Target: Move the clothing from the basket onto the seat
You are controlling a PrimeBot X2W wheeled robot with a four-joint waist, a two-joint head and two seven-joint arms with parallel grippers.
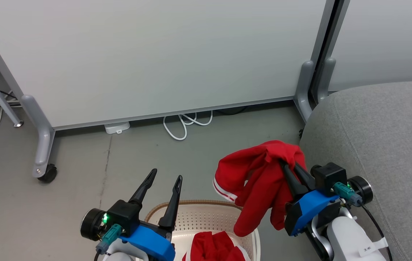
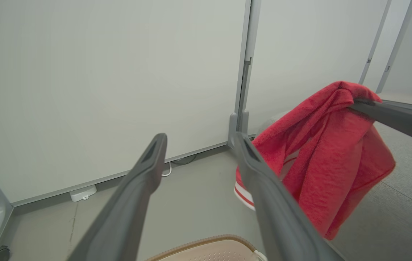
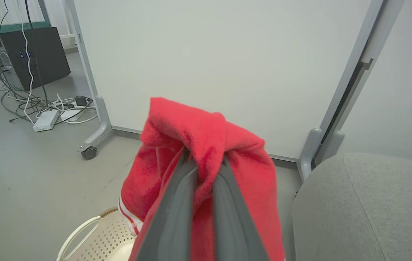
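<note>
The right hand (image 1: 288, 167) pinches a red garment (image 1: 260, 174) hanging above the basket's (image 1: 198, 203) far right corner, just beside the seat (image 1: 383, 137). The left hand (image 1: 166, 174) hovers spread at the basket's left rim; a second garment (image 1: 213, 246) lies inside.

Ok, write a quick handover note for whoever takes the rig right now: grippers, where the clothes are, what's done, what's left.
Right gripper: shut on a red garment, which hangs in the air beside the seat, not on it yet.
Left gripper: open, empty, over the basket.
Basket: on the floor, with a second red garment inside.
Done: one garment lifted out.
Left: lay it on the seat, then move the second one.
</note>
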